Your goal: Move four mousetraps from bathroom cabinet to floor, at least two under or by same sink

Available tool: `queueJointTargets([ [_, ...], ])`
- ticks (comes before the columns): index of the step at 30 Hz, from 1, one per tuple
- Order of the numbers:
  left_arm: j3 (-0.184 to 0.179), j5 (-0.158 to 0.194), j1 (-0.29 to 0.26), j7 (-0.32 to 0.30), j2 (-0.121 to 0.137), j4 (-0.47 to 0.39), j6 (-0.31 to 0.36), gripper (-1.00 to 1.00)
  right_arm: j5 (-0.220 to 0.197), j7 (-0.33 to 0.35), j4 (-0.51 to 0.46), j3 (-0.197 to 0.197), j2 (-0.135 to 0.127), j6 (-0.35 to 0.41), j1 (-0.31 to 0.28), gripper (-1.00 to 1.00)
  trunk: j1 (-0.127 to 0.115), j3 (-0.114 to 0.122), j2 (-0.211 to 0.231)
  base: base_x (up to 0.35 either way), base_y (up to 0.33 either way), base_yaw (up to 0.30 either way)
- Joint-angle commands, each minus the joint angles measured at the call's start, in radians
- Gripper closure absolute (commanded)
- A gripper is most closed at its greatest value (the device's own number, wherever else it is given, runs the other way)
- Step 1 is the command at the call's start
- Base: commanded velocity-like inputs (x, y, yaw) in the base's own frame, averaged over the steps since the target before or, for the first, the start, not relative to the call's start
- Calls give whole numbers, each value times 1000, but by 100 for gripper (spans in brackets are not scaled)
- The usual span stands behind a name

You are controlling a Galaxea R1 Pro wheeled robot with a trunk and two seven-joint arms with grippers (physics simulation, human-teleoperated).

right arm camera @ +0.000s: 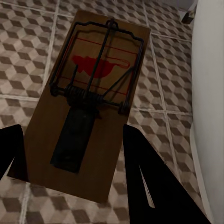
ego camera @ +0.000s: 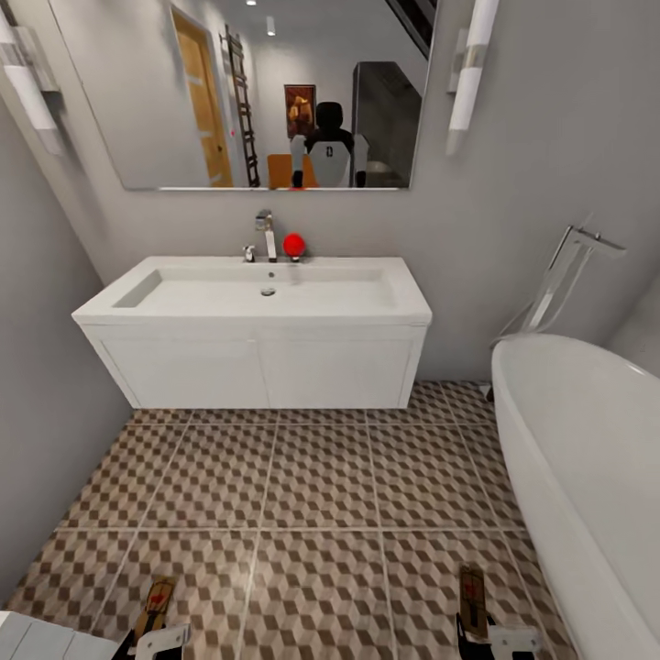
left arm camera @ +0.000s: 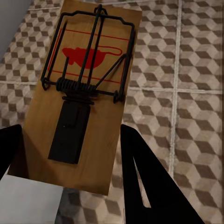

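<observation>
Bathtub (ego camera: 587, 477) on cube-patterned bathroom floor (ego camera: 312, 513)

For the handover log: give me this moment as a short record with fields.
left gripper: shut on a mousetrap, held above the floor
right gripper: shut on a second mousetrap
sink: straight ahead, on a white vanity
bathtub: on the robot's right
traps on floor: none seen yet
</observation>
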Motion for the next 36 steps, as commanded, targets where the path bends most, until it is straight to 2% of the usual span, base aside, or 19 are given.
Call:
queueJointTargets([
  [1, -9, -1, -1, 9, -1, 3, -3, 100, 4, -5, 1, 4, -1, -1, -1, 100, 0, -1, 0, 276, -86, 0],
  [18, -9, -1, -1, 10, -1, 3, -3, 100, 4, -5, 1, 5, -1, -1, -1, 100, 0, -1, 0, 42, -9, 0],
  [27, -9, -1, -1, 10, -1, 3, -3, 100, 4, -5, 1, 5, -1, -1, -1, 100, 0, -1, 0, 197, 0, 0],
  [36, -8, -1, -1, 10, -1, 3, -3, 100, 4, -5, 1, 6, -1, -1, -1, 100, 0, -1, 0, 27, 0, 0],
])
